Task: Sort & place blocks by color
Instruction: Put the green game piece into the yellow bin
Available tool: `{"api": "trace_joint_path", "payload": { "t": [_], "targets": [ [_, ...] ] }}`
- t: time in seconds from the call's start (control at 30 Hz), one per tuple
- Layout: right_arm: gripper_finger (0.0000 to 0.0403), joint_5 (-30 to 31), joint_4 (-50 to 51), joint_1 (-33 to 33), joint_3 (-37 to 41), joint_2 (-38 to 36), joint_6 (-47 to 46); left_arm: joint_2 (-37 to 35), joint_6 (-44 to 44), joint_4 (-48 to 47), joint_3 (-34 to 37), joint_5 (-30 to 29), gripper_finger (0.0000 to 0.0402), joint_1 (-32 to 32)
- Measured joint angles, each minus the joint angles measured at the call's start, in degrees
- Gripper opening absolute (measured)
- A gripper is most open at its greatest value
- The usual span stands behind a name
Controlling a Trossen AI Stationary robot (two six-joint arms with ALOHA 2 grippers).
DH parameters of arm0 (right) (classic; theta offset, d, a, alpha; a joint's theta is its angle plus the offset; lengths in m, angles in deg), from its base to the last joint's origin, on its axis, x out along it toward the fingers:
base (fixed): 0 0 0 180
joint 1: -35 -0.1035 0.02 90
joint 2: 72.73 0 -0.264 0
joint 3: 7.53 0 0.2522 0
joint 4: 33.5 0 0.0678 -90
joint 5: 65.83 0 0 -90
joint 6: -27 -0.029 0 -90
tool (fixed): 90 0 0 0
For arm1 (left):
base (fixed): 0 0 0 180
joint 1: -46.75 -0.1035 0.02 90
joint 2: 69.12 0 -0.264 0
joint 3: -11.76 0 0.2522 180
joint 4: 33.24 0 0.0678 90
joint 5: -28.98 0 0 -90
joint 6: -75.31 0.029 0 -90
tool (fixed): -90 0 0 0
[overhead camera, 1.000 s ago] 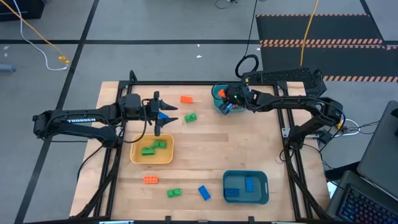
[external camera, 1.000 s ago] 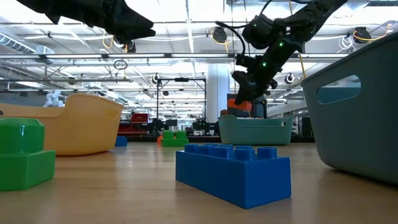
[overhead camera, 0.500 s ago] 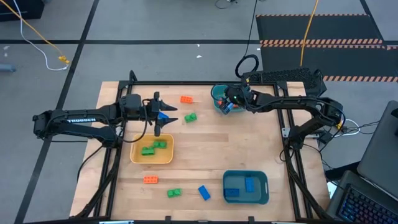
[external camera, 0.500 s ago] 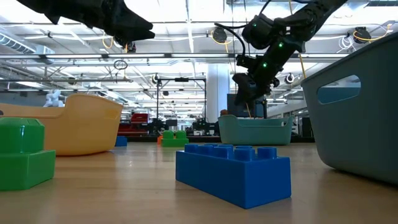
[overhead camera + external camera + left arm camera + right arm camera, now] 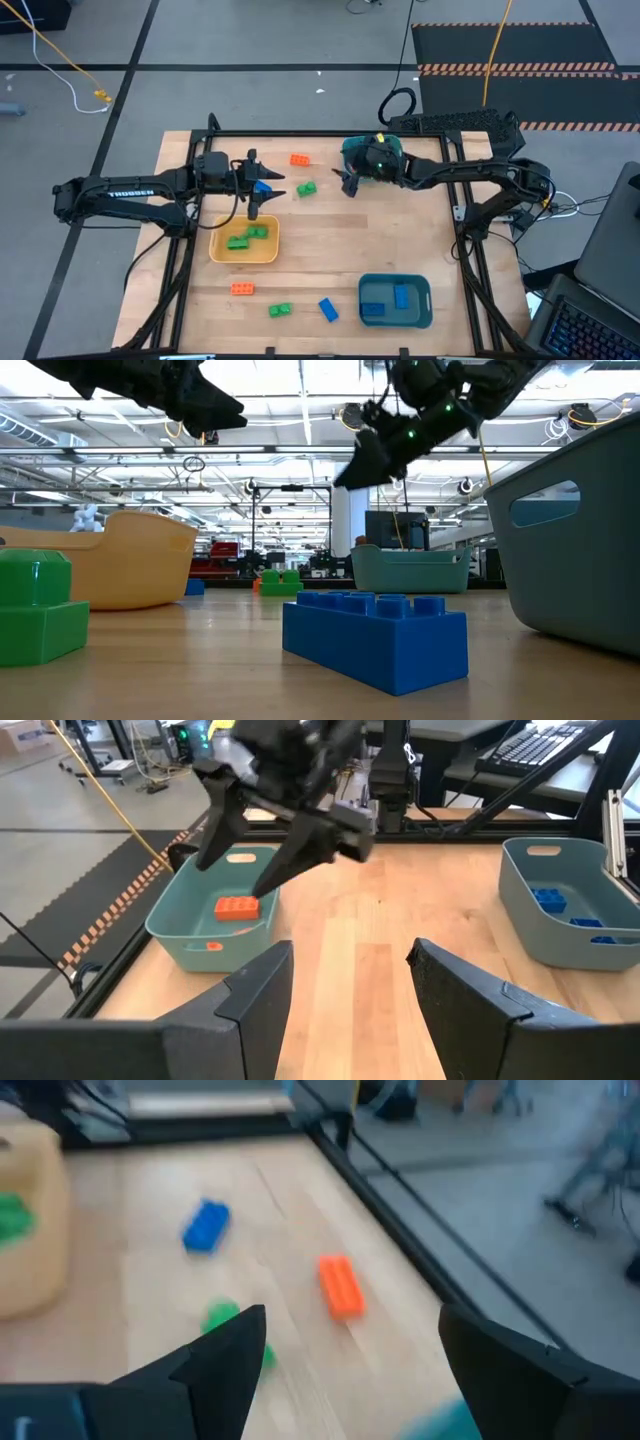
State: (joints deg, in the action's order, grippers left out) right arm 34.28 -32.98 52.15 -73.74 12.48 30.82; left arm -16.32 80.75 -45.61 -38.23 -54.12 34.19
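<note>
High view puts the right gripper, jaws spread and empty, farther than the left gripper, also spread, from the orange block lying beyond it on the desk, long axis probably across.

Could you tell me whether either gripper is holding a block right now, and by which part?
Nothing is held. The right gripper is open and empty beside the teal tray; the left gripper is open and empty too.
</note>
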Motion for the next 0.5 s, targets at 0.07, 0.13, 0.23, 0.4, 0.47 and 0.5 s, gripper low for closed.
{"api": "trace_joint_path", "payload": {
  "t": [0.07,0.13,0.23,0.4,0.47,0.5],
  "targets": [
    [0.0292,0.08,-3.2,-1.31,0.0,0.0,0.92,0.0,-0.05,0.01,0.0,0.0,0.0205,0.0],
    [0.0292,0.06,-5.67,-2.35,0.0,0.58,1.83,0.0,-0.08,0.01,0.0,-0.18,0.0205,0.0],
    [0.0287,-2.0,-6.9,-3.17,-0.05,2.66,2.02,0.0,-0.66,0.02,0.0,-2.24,0.0205,0.0],
    [0.0275,-4.44,-10.13,-4.17,-0.19,7.57,1.76,0.02,-1.95,0.43,0.0,-2.71,0.0205,0.25],
    [0.0271,-4.48,-10.22,-4.66,-1.07,9.5,2.03,0.02,-1.93,0.82,0.0,-2.71,0.0205,0.35],
    [0.027,-4.51,-10.27,-4.95,-1.82,10.46,2.09,0.02,-1.93,1.22,0.0,-2.71,0.0205,0.35]
  ]
}}
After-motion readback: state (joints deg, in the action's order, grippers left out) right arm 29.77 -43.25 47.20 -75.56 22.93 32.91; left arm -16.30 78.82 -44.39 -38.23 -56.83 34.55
